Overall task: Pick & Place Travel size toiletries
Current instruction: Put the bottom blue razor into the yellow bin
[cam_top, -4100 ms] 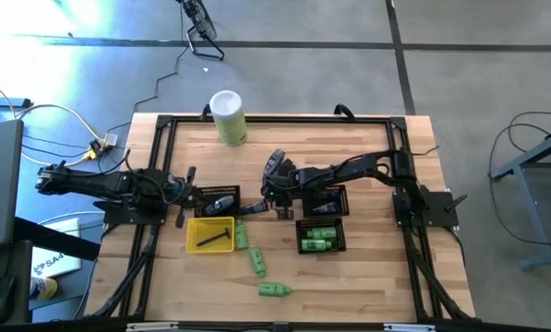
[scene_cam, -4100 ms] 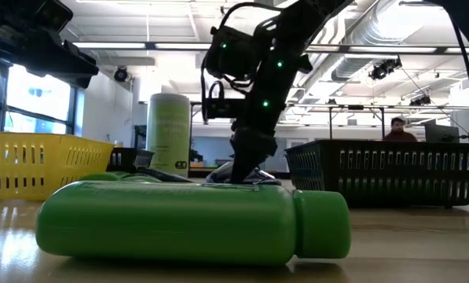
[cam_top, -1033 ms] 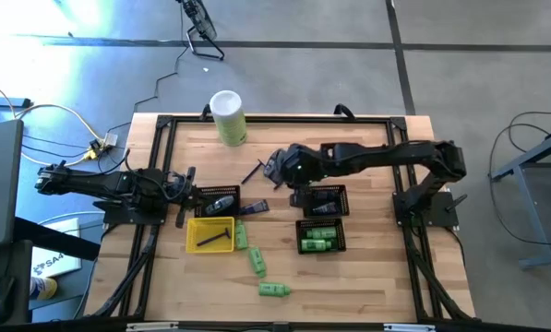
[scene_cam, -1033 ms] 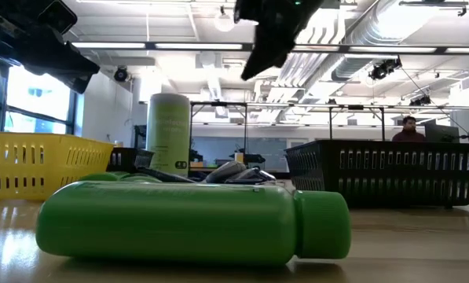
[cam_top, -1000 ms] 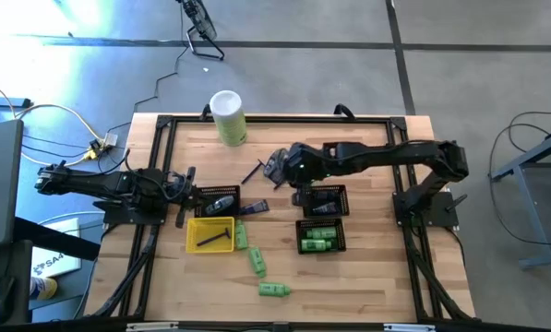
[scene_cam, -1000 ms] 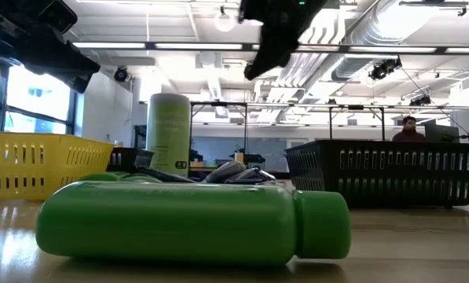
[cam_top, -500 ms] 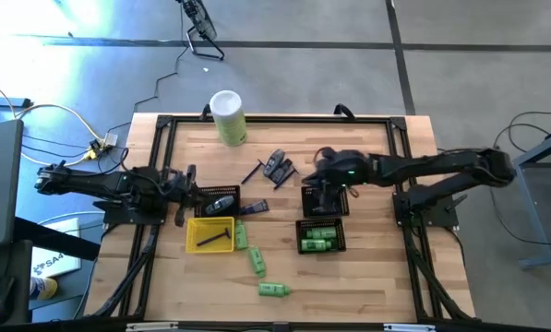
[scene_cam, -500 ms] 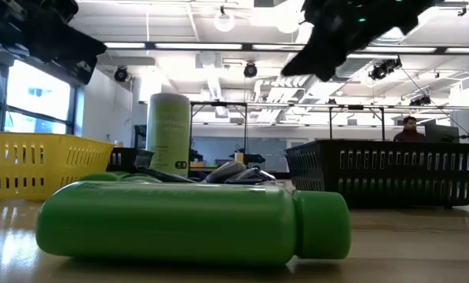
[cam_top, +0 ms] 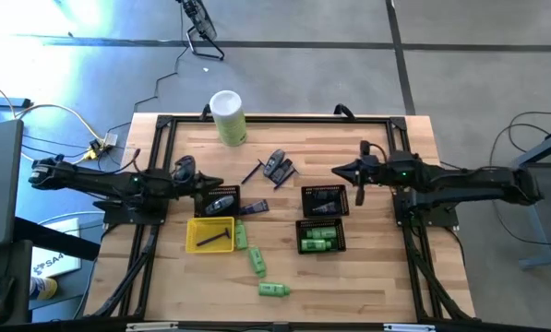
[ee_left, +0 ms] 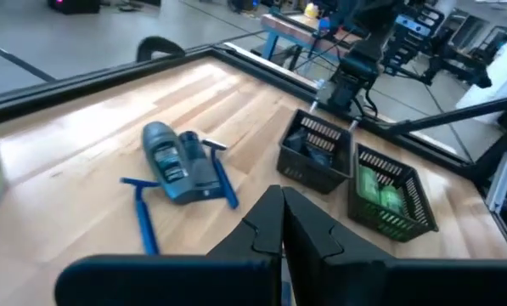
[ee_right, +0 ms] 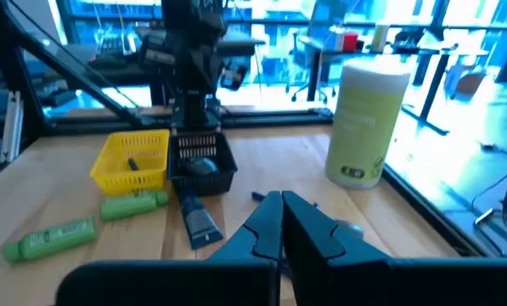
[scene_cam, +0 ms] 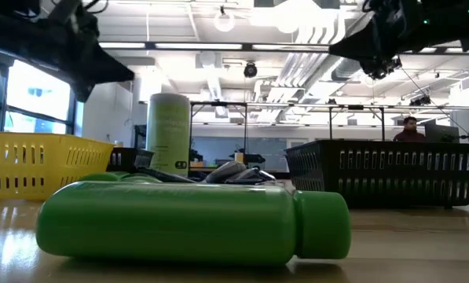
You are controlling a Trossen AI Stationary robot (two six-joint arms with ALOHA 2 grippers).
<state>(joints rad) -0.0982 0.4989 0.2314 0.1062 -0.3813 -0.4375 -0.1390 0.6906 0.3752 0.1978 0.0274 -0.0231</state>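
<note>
The right arm's fingers (cam_top: 342,171) are pressed together and hold nothing, hovering just beside the upper black mesh basket (cam_top: 324,201). Ahead of their tips, on the wooden surface (cam_top: 367,267), lie a grey tube (cam_top: 277,165) and a blue razor (cam_top: 253,171). The left arm's fingers (cam_top: 221,184) are likewise closed and empty, poised over the other black basket (cam_top: 216,200), which holds a dark tube. Below it sits the yellow tray (cam_top: 209,234). Green bottles fill the lower right basket (cam_top: 320,237); three more green tubes (cam_top: 259,264) lie loose on the surface, well apart from both pairs of fingers.
</note>
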